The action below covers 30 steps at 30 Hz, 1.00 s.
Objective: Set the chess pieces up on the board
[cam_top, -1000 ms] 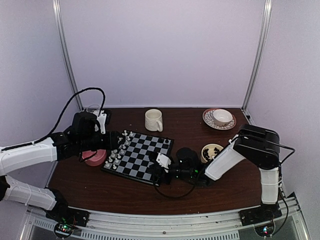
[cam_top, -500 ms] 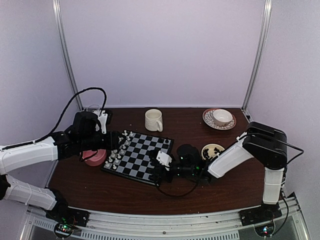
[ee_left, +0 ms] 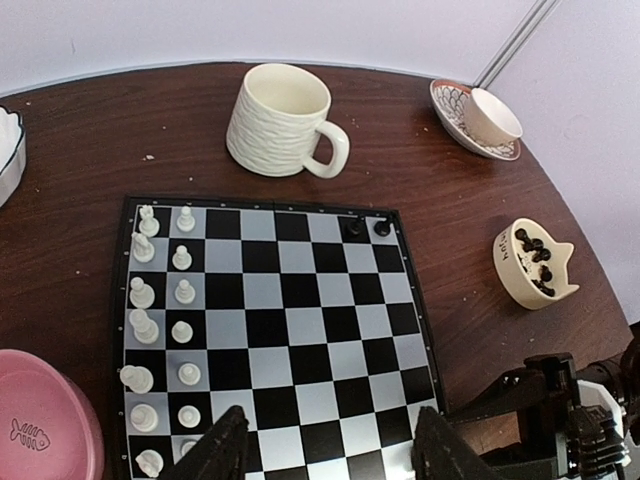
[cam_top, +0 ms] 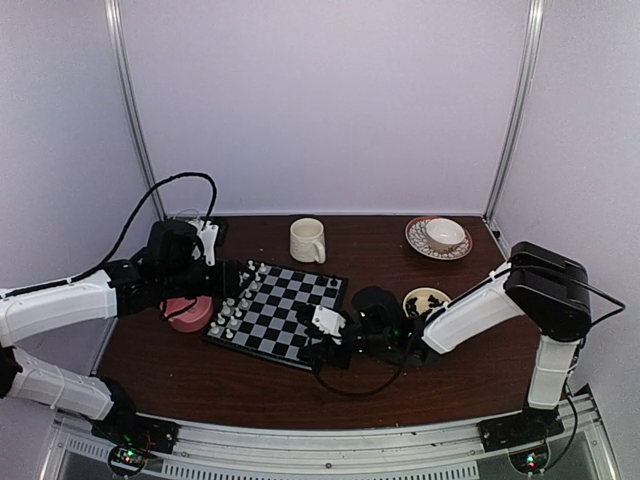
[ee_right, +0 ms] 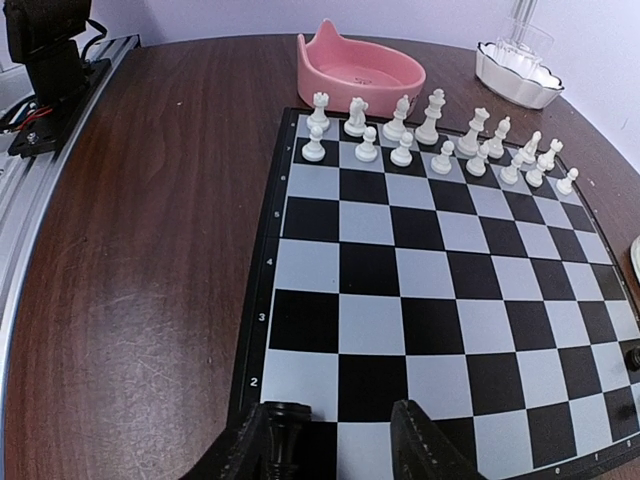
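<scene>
**Claws open over the chess board**

Right claw (ee_right: pixel 338 418) has its fingers apart at the board (ee_right: pixel 420 300) edge. One black piece (ee_right: pixel 286 428) stands by a finger; I cannot tell if they touch. Left claw (ee_left: pixel 330 435) is wide over the board, gripping nothing. The cat bowl (ee_left: pixel 535 265) holds black pieces (ee_left: pixel 535 255). The pink bowl (ee_left: pixel 40 420), cut off, shows a fish drawing. White pieces (ee_left: pixel 160 300) stand in two rows. A mug (ee_left: pixel 280 120) and a cup on a saucer (ee_left: pixel 490 115) sit behind the board.

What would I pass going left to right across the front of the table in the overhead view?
pink bowl → chessboard → cream bowl holding black chess pieces. The mug and teacup sit farther back, clear of these, so I skip them.
</scene>
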Motion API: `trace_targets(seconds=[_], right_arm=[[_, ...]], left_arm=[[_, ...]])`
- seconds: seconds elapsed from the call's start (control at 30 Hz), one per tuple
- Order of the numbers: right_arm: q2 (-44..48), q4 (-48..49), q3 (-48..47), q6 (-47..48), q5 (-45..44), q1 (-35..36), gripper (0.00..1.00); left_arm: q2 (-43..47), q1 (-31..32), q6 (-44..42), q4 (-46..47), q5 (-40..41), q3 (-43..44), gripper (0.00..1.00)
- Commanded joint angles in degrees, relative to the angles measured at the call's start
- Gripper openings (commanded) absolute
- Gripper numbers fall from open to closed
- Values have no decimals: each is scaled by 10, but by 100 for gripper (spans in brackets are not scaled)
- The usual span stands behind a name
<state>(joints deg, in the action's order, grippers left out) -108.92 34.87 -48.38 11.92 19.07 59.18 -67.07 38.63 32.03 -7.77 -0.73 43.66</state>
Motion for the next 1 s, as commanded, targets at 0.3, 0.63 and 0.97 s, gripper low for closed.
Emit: trace_targets(seconds=[0.3,0.63,0.97], right_arm=[[85,-78,33,39,4,3,43],[52,-115,17,21,-1,4,40],[22,-145,-10,27,-2,7,33]], left_arm=[[-1,27,-100,26,-51,3,58],[14,48,-149,35,-59,-34,59],[47,49,-149,30,-27,-53,60]])
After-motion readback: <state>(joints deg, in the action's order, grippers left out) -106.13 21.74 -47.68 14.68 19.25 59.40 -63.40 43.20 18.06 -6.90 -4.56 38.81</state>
